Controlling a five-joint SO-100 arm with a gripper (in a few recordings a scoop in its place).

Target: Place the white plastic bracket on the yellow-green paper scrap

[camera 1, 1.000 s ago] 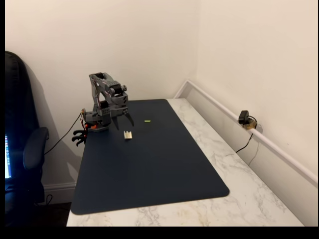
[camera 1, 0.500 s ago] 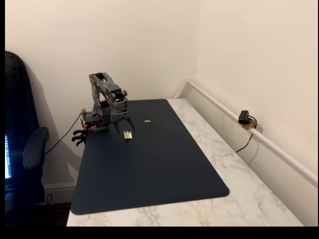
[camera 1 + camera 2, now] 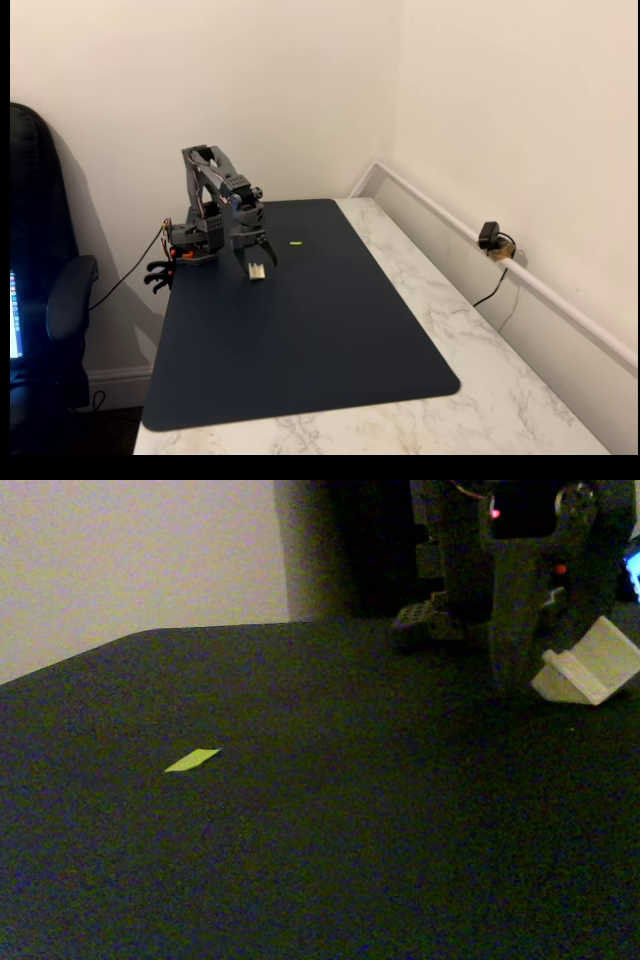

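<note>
The white plastic bracket (image 3: 258, 270) lies on the dark mat near its far left corner. My gripper (image 3: 257, 261) is lowered over it and open, one finger on each side, just above the mat. In the low fixed view the bracket (image 3: 588, 666) sits at the right edge with one dark finger (image 3: 513, 640) right beside it on its left; whether they touch is unclear. The yellow-green paper scrap (image 3: 296, 243) lies flat on the mat a short way to the right of the bracket, and it shows as a thin sliver (image 3: 192, 760) at the left of the low view.
The dark mat (image 3: 300, 340) covers most of a white marble table (image 3: 470, 350). A wall rail with a small black device (image 3: 490, 237) runs along the right. A dark office chair (image 3: 50, 300) stands at the left, off the table.
The arm has reached forward and down. The open gripper moved from behind the bracket to straddling it. Bracket and paper scrap have stayed in place.
</note>
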